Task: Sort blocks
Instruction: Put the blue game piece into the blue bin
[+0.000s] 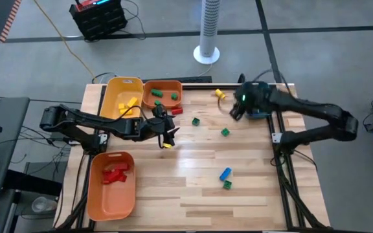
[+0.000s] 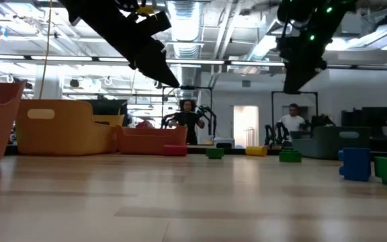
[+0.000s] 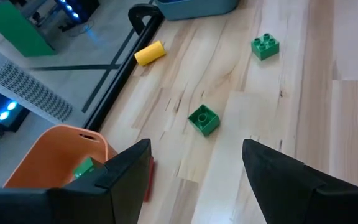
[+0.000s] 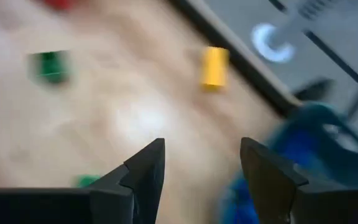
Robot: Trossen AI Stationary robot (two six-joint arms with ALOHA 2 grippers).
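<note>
Both jaws stand wide, empty. The green brick (image 3: 203, 119) is probably light, rigid, slick plastic; pinch its flat opposite sides.

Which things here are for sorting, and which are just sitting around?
For sorting:
- small green plastic brick
- small blue plastic brick
- yellow plastic cylinder brick
- red plastic bricks

Just about:
- white tower fan
- black box of gear
</note>
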